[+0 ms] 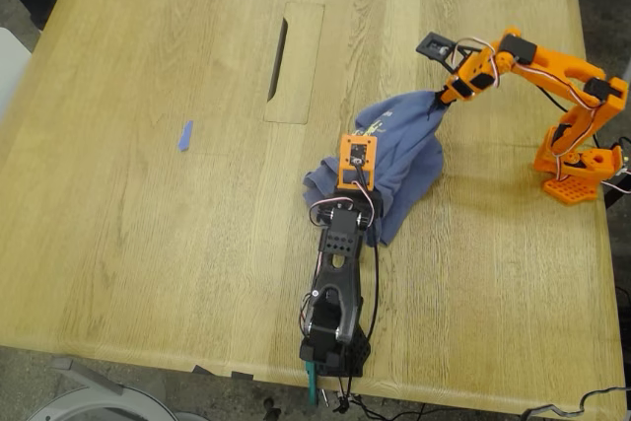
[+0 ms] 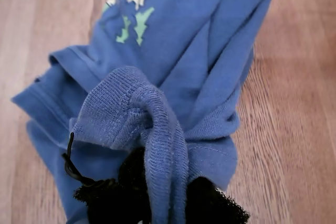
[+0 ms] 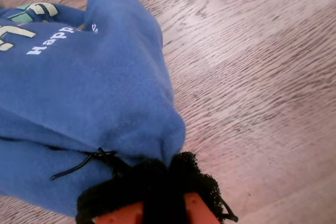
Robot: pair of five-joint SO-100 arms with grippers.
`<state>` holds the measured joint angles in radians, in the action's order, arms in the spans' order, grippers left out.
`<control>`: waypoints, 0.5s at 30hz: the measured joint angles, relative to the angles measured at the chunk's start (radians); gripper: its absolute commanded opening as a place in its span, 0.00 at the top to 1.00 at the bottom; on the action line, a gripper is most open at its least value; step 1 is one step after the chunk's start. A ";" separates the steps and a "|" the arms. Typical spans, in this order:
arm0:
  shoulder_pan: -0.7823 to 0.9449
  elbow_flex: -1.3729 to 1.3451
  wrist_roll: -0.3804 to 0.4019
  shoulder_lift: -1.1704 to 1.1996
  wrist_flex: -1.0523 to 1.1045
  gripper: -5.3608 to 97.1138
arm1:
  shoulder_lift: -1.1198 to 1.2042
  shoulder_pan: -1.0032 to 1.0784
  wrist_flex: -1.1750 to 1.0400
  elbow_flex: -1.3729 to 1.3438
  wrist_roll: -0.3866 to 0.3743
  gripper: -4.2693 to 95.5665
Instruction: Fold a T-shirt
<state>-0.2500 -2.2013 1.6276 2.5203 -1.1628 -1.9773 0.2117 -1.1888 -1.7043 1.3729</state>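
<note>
Where the pale wooden table (image 1: 148, 244) ends at its near edge in the exterior view, my black first arm rises from its base and stretches away over the tabletop, its links nearly in line and its orange wrist block over the cloth. At its tip my first gripper (image 1: 360, 209) is clamped on the near end of the slate-blue cotton T-shirt (image 1: 404, 150). In the first wrist view the black padded jaws (image 2: 163, 192) pinch a ribbed band of the fabric, which bulges up between them in a thick roll. The T-shirt lies bunched and creased on the table between the two arms, right of centre in the exterior view, with its green and pale chest print (image 2: 134, 22) showing on the upper layer. At the shirt's far end my orange second arm, based near the exterior view's right edge, bends at the elbow and reaches back towards the centre with its wrist angled down. My second gripper (image 1: 441, 98) is closed on a gathered point of cloth that it holds pulled up off the wood. The second wrist view shows its black pads (image 3: 163, 182) buried in a rounded blue fold. Well apart, towards the exterior view's left, a tiny blue strip (image 1: 184, 135) lies on the bare wood. Beyond the shirt is a rectangular inset panel (image 1: 296, 61) with a dark slot.
</note>
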 measured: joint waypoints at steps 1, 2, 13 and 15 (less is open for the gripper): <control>-0.018 -0.031 -0.002 0.014 0.012 0.95 | -0.029 -0.003 0.043 -0.052 0.000 0.96; -0.031 -0.058 -0.002 0.028 0.025 0.95 | -0.049 -0.003 0.080 -0.103 0.000 0.96; -0.167 -0.268 -0.018 0.169 0.064 0.95 | -0.265 -0.041 0.301 -0.492 0.000 0.96; -0.192 -0.293 -0.021 0.178 0.075 0.94 | -0.288 -0.044 0.319 -0.529 0.000 0.96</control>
<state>-0.4418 -2.4943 1.6061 2.6983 -1.0876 -2.2657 0.1672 -0.8698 -2.2335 1.3729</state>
